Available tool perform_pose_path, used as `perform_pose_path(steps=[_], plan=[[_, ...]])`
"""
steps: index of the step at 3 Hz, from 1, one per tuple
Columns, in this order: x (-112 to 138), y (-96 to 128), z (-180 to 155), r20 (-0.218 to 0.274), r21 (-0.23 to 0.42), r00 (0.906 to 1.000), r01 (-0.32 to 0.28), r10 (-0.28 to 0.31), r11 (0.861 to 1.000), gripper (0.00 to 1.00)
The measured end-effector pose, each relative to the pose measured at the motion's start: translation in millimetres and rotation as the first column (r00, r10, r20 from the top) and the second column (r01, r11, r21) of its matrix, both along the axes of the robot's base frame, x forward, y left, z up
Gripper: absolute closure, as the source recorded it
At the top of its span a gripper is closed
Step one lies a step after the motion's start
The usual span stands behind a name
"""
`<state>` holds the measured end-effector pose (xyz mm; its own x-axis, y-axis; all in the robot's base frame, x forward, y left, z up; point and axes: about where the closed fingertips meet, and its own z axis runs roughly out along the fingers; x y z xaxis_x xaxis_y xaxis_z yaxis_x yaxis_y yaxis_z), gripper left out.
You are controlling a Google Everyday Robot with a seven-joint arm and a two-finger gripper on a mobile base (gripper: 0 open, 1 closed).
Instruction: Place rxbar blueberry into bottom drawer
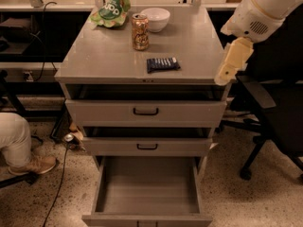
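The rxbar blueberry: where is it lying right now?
In the camera view the rxbar blueberry lies flat on the cabinet top, near its front edge, in front of the can. The gripper hangs beside the top's right edge.

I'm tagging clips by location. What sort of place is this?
Probably an office or lab workspace: a grey drawer cabinet stands on a speckled hard floor, with a black office chair beside it and desks behind. The end effector hangs between cabinet and chair.

green snack bag (111, 8), can (139, 31), white bowl (155, 18)
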<state>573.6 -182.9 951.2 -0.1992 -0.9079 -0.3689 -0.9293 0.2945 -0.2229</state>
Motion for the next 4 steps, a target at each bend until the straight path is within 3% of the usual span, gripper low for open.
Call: perform_pose_path(steps=[2, 3, 4], plan=[[11, 4, -6, -0.003, 0.016, 1.0000, -0.002, 0.002, 1.000, 0.00], [52, 22, -20, -0.007, 0.019, 0.9985, -0.055, 0.055, 0.998, 0.00], [132, 63, -57, -0.019, -0.007, 0.9961, -0.086, 0.086, 0.996, 0.00]])
